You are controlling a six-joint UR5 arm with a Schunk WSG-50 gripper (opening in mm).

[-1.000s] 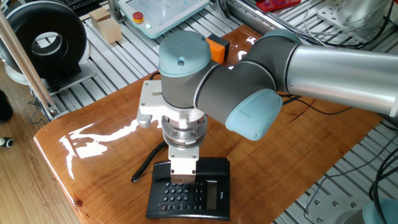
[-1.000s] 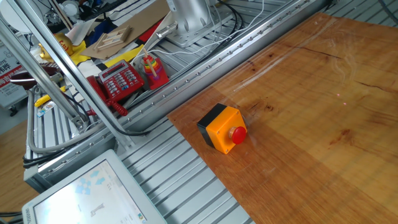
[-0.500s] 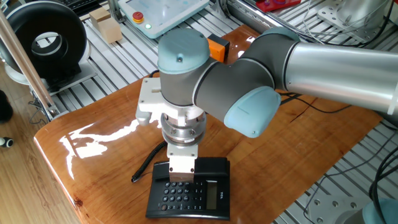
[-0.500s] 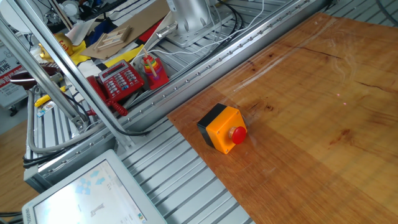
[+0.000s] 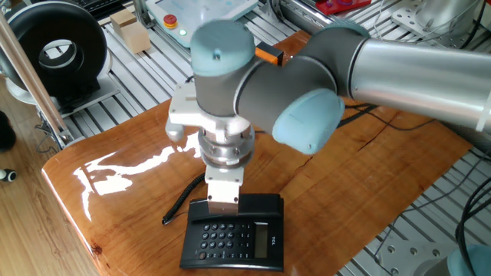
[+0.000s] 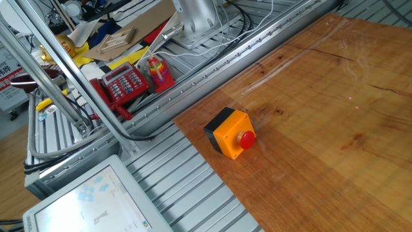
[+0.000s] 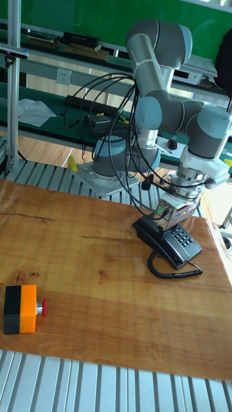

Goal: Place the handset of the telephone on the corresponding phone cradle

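The black telephone (image 5: pixel 230 241) (image 7: pixel 182 241) lies near the front edge of the wooden table. The handset (image 5: pixel 262 204) (image 7: pixel 147 230) rests along the phone cradle at the base's far end and covers it. Its coiled cord (image 7: pixel 171 270) (image 5: pixel 181 205) trails onto the wood. My gripper (image 5: pixel 222 208) (image 7: pixel 166 221) hangs just above the handset's left half, pointing straight down. It holds nothing and the handset lies free below it. The arm's wrist sits above the fingers. The other fixed view shows neither the phone nor the gripper.
An orange box with a red button (image 6: pixel 230 133) (image 7: pixel 20 309) stands on the table (image 6: pixel 335 116) far from the phone. A red telephone (image 6: pixel 125 84) and clutter lie on the slatted frame beyond the table edge. The arm's base (image 7: pixel 119 168) stands behind the table.
My gripper has risen a little off the handset, and the wrist shifted slightly left. The handset and phone stayed where they were.
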